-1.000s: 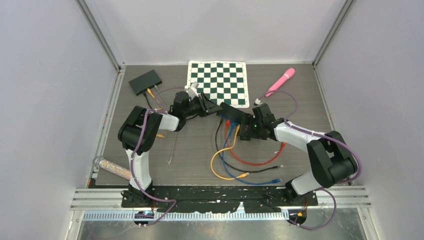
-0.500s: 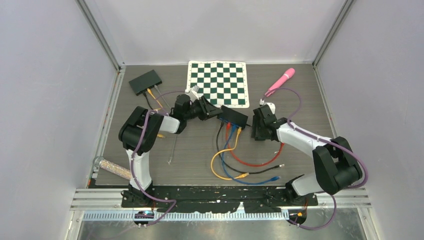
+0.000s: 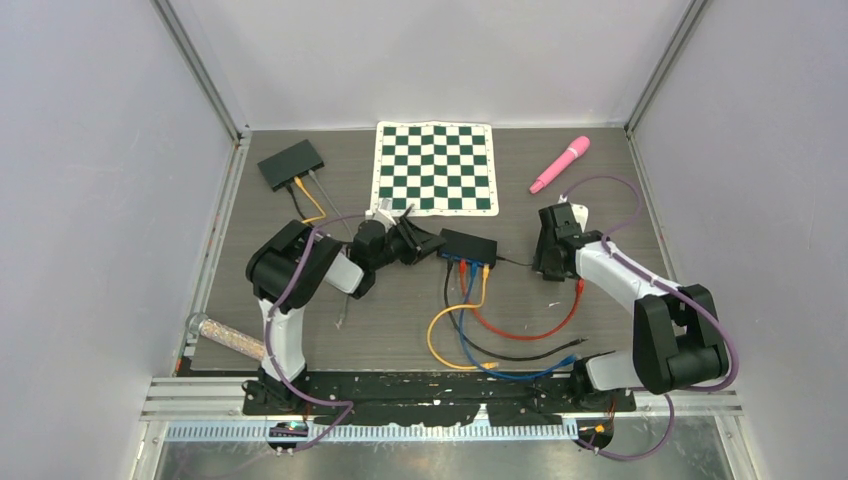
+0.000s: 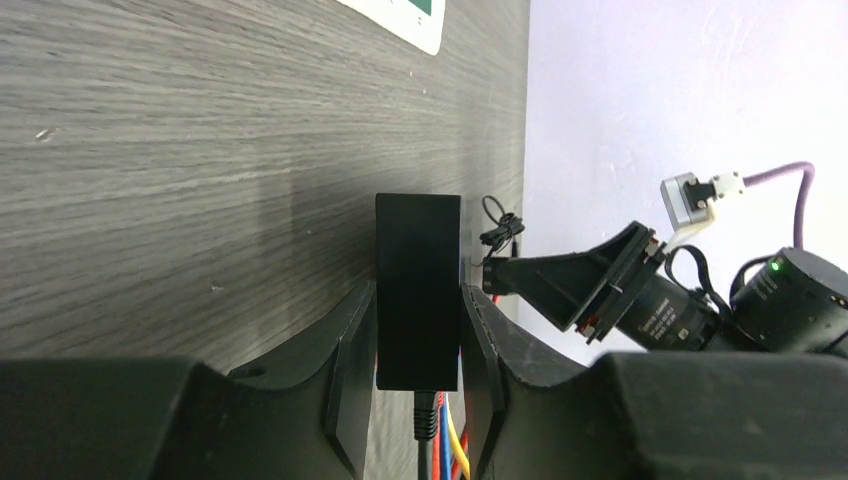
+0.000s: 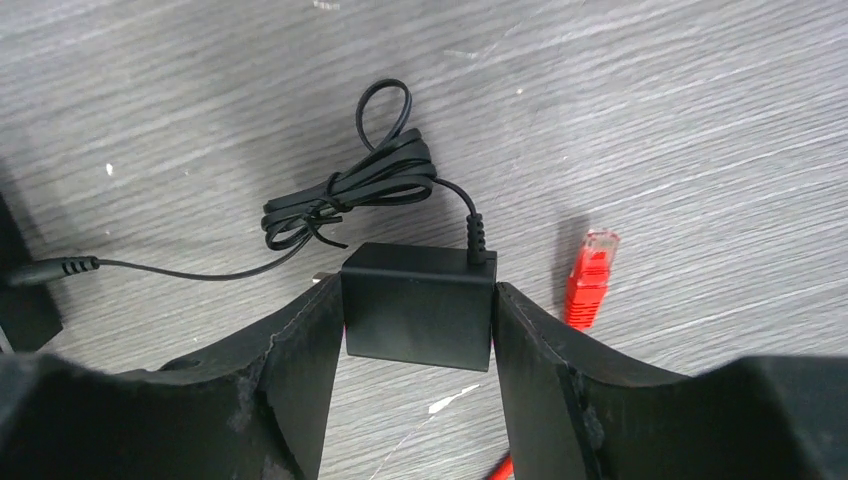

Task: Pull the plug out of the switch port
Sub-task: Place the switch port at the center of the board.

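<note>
The black switch (image 3: 470,245) lies mid-table, and my left gripper (image 3: 432,243) is shut on its left end. In the left wrist view both pads press its sides (image 4: 418,250). A black plug (image 4: 427,415) sits in its near face beside red, blue and yellow cables. To the right, my right gripper (image 3: 550,262) is shut on a black power adapter (image 5: 420,275), pads against both sides. The adapter's thin lead, with a bundled coil (image 5: 350,190), ends in a small plug (image 5: 50,268) that meets the switch's edge (image 5: 15,300).
A loose red plug (image 5: 590,275) lies just right of the adapter. Yellow, blue, black and red cables loop toward the front (image 3: 490,340). At the back sit a chessboard mat (image 3: 435,167), a pink wand (image 3: 560,164) and a second black box (image 3: 291,163). A clear tube (image 3: 225,337) lies front left.
My right gripper has drawn away to the right of the switch and closed on the adapter. The left gripper and switch have shifted slightly toward the front, dragging the cables.
</note>
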Motion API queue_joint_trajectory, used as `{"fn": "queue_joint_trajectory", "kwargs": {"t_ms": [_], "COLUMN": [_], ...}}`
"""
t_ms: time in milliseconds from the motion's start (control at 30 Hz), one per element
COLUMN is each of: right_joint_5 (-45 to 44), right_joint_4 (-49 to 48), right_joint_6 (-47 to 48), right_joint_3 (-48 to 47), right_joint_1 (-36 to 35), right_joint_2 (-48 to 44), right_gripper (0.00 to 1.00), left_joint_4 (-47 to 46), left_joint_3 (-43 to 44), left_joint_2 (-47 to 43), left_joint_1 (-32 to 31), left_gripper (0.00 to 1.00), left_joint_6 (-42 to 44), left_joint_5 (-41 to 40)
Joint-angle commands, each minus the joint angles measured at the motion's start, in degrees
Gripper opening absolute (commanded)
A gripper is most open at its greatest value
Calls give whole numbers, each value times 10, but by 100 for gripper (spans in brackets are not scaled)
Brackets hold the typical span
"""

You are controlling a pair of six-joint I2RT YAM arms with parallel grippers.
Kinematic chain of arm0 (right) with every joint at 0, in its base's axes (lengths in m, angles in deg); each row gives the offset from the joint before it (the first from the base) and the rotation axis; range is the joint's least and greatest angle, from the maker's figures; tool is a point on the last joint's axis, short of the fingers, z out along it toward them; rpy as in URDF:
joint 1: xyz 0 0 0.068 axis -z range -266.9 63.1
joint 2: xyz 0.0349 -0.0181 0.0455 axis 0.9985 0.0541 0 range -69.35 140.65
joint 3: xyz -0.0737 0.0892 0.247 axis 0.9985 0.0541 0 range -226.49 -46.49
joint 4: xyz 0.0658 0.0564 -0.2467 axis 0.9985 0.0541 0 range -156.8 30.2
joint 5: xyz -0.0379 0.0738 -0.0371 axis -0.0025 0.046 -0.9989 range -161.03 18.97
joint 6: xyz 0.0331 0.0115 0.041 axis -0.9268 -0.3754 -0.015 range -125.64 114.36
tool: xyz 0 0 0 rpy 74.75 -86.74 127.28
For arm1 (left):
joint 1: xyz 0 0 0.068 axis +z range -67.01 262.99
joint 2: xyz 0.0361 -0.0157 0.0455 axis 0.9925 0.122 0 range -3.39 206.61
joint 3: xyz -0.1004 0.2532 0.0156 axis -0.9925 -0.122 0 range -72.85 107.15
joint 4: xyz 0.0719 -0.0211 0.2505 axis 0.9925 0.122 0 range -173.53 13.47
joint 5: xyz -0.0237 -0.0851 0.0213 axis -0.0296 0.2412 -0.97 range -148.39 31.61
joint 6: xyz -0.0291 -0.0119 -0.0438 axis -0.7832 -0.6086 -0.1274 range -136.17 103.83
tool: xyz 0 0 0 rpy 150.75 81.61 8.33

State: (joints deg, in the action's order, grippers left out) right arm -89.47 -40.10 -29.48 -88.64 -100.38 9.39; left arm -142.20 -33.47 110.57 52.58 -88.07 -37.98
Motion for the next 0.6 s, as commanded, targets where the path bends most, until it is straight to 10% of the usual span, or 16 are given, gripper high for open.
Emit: {"fn": "queue_joint_trajectory", "kwargs": {"t_ms": [0,567], "right_joint_5": [-51,88], "right_joint_4": [13,-21], "right_joint_6": [22,19], "right_joint_3": [-43,-53], "right_joint_1": [14,42], "right_joint_2": [-6,28], "right_gripper": [62,87], "left_joint_4": [-106,-59], "left_joint_3": [-4,-57], "left_joint_2": [20,-40], "left_joint_1": [-22,-60], "left_gripper": [0,13], "left_joint_6": [-51,-22], "left_joint_5": [-65,-158]}}
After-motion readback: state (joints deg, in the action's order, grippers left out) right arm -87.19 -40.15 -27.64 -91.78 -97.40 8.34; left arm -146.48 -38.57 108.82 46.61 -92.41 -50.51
